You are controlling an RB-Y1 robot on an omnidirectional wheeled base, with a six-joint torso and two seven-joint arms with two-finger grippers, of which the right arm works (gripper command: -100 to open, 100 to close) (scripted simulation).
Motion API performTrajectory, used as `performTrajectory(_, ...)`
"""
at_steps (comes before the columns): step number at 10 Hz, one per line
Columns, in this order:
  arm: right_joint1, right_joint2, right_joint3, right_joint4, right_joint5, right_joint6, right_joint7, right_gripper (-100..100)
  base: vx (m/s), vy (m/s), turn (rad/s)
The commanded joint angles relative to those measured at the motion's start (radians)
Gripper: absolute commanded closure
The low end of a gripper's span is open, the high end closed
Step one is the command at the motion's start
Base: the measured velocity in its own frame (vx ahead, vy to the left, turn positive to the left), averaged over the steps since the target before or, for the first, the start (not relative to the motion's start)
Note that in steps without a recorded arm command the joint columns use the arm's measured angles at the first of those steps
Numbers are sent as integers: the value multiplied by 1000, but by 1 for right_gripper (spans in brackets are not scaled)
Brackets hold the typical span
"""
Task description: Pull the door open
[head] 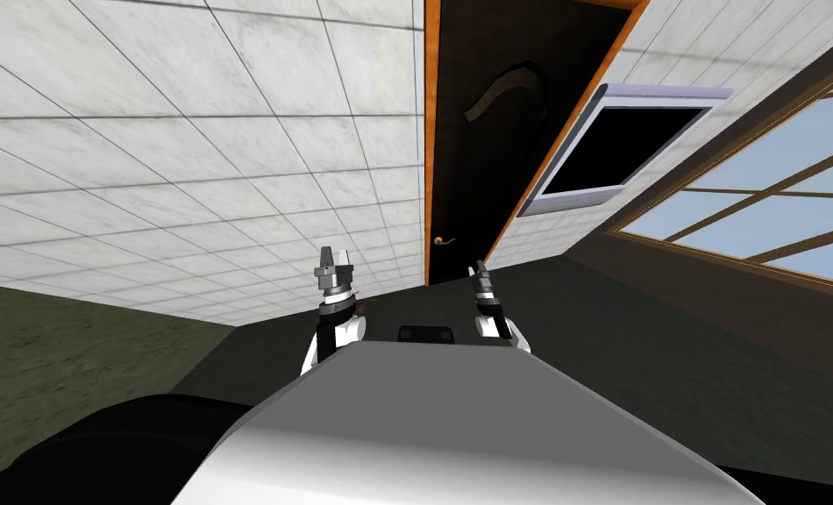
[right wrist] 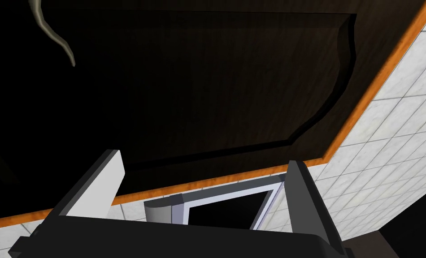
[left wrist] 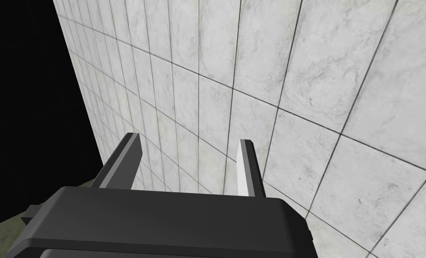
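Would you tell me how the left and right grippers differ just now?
The left gripper points at the white tiled wall; the right gripper points at the dark door. In the head view the right gripper is in front of the door, while the left gripper is off to its side. Both are open and hold nothing.

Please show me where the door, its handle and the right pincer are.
door (head: 476,167): head view, middle of its dark panel.
handle (head: 442,239): head view, on the small lever.
right pincer (head: 477,266): head view, midway between its fingertips.
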Motion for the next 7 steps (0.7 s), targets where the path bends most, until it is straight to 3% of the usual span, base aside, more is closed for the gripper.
performTrajectory(1, -19, -18, -2, 50, -3, -2, -10, -100, 76, 4, 123)
performTrajectory(4, -32, -28, -2, 89, -3, -4, -15, -100, 58, 0, 60)
performTrajectory(6, -58, -47, -1, 147, -5, -7, -25, -100, 64, -2, 90)
performTrajectory(7, -58, -47, -1, 159, -5, -7, -25, -100, 65, -5, 65)
